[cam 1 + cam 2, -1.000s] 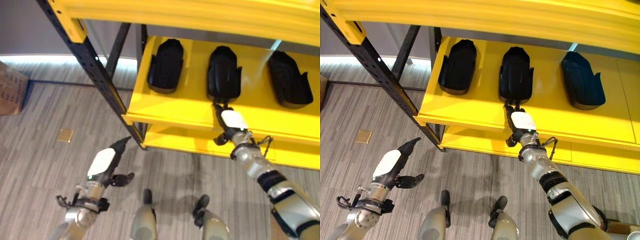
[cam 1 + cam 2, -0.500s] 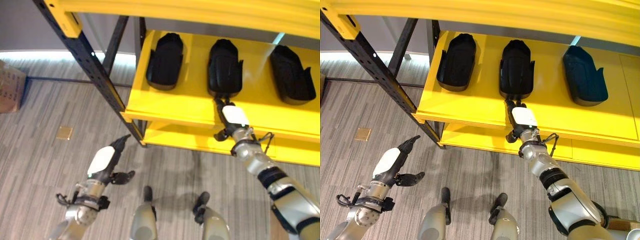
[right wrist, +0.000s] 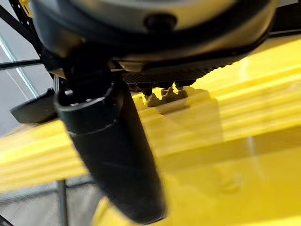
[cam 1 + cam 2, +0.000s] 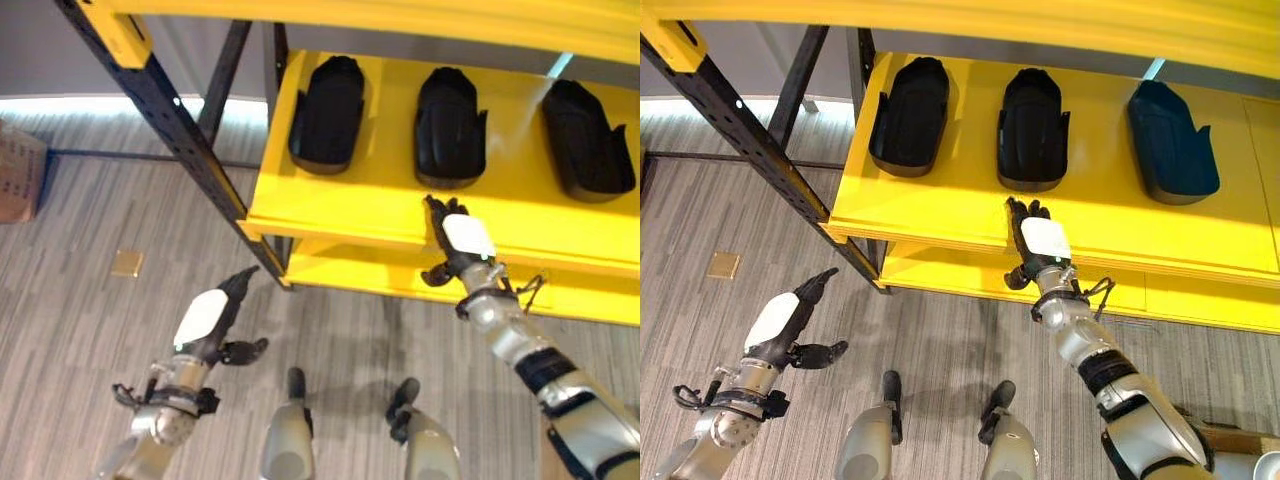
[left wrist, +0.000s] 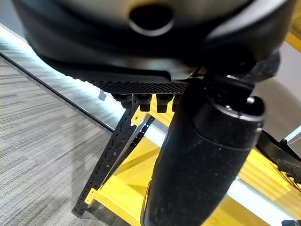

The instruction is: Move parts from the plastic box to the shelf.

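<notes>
On the yellow shelf (image 4: 340, 215) three black parts lie in a row: the left part (image 4: 328, 116), the middle part (image 4: 449, 126) and the right part (image 4: 587, 140). Just in front of the middle part, the right hand (image 4: 462, 240) reaches over the shelf's front edge, fingers straight and released, grasping nothing. Low over the grey floor (image 4: 80, 320), the left hand (image 4: 207, 322) hangs with fingers relaxed and empty.

Both hands empty, one at the shelf, one low.
The right hand (image 4: 1038, 240) reaches up on an outstretched arm to the front edge of the yellow shelf (image 4: 940, 215), fingers straight, holding nothing. The left hand (image 4: 785, 325) hangs well below and left of the shelf, fingers relaxed, thumb apart.
</notes>
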`<state>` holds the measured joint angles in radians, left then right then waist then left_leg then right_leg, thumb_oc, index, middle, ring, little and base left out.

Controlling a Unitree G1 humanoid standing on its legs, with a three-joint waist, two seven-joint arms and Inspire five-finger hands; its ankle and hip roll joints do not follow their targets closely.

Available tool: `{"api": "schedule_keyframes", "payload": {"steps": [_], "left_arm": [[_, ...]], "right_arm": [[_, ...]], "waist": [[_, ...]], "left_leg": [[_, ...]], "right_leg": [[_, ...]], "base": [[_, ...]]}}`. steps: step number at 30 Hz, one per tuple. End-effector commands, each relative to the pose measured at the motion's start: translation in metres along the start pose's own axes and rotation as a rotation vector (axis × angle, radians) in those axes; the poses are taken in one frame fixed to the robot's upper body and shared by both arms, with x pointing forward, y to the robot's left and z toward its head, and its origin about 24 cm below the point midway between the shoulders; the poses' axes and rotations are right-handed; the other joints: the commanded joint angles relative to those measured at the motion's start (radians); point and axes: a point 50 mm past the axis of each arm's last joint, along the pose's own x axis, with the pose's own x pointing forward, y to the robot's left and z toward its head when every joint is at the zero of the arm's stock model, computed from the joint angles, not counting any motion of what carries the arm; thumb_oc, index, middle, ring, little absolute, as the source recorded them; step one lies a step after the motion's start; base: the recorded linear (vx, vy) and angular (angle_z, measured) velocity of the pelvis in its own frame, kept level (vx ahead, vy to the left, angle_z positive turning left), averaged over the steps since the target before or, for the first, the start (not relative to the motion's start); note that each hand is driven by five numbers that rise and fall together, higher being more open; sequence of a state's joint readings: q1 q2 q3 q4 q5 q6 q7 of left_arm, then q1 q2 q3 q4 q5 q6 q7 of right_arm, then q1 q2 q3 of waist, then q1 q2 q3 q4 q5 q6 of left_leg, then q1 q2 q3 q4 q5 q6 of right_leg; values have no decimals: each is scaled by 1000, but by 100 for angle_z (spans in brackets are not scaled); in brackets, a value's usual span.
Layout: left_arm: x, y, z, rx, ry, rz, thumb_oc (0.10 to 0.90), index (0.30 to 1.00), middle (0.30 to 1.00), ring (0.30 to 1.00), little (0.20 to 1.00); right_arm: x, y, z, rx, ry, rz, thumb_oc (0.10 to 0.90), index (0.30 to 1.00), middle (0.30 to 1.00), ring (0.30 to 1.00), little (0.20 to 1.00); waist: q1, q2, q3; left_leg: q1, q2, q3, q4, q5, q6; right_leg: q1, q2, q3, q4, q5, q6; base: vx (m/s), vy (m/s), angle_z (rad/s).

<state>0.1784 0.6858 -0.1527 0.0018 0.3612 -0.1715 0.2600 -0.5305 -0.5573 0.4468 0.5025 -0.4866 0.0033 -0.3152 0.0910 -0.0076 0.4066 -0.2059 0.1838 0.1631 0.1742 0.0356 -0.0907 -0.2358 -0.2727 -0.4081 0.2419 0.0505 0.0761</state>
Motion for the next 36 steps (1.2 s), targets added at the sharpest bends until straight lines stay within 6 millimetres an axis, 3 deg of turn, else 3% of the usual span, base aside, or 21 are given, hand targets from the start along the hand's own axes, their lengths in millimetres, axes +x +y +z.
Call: {"api": "schedule_keyframes", "payload": {"steps": [1,9,12,13,14,17,21,24,30,36], "left_arm": [[0,26,12,31,-89,136,900,1000,1000,1000,1000],[-8,14,10,-83,-45,118,900,1000,1000,1000,1000],[-12,13,13,-208,-37,123,900,1000,1000,1000,1000],[-13,10,11,-299,-14,135,900,1000,1000,1000,1000],[-14,4,11,-655,22,154,900,1000,1000,1000,1000],[-16,-11,7,-1059,67,133,900,1000,1000,1000,1000],[-27,-22,9,-1266,80,104,900,1000,1000,1000,1000],[-44,-45,10,-1487,164,40,900,1000,1000,1000,1000],[-56,-61,4,-1438,255,12,900,1000,1000,1000,1000],[-56,-66,1,-1364,278,12,900,1000,1000,1000,1000]], "right_arm": [[0,-13,16,97,-83,-64,900,1000,1000,1000,1000],[-34,-1,20,362,-102,-42,900,1000,1000,1000,1000],[-49,2,12,447,-75,-30,900,1000,1000,1000,1000],[-54,2,11,492,-65,-32,900,1000,1000,1000,1000],[-65,2,7,601,-43,-39,900,1000,1000,1000,1000],[-81,4,5,765,-38,-24,900,1000,1000,1000,1000],[-98,7,5,853,-49,34,900,1000,1000,1000,1000],[-118,18,9,981,-40,125,900,1000,1000,1000,1000],[-129,30,13,1123,-2,178,900,1000,1000,1000,1000],[-130,34,13,1146,10,195,900,1000,1000,1000,1000]], "waist": [[-19,-52,-66],[-53,-68,-91],[-61,-73,-108],[-63,-75,-112],[-71,-74,-123],[-82,-70,-149],[-89,-68,-188],[-101,-53,-255],[-106,-33,-326],[-109,-24,-358]], "left_leg": [[-39,27,-60,36,3,-6],[-7,31,-51,18,4,-8],[20,29,-46,1,7,-9],[30,30,-44,-3,8,-10],[54,28,-39,-17,10,-12],[89,27,-27,-47,20,-15],[119,29,-20,-83,34,-16],[169,34,-2,-140,58,-22],[209,55,19,-200,95,-37],[228,62,29,-228,111,-41]], "right_leg": [[20,-64,76,-2,21,97],[44,-56,83,-15,20,101],[69,-50,82,-29,20,102],[78,-48,82,-34,19,102],[100,-45,78,-44,18,103],[133,-36,71,-78,23,105],[163,-20,63,-118,30,105],[214,11,53,-179,32,107],[247,48,53,-241,38,102],[257,62,58,-259,42,99]], "base": [[0,0,0],[2,3,-5],[22,-8,-5],[33,-13,-9],[26,-16,-11],[26,-16,-11],[36,-37,-7],[29,-59,-5],[-7,-31,-6],[-18,-18,-5]]}}
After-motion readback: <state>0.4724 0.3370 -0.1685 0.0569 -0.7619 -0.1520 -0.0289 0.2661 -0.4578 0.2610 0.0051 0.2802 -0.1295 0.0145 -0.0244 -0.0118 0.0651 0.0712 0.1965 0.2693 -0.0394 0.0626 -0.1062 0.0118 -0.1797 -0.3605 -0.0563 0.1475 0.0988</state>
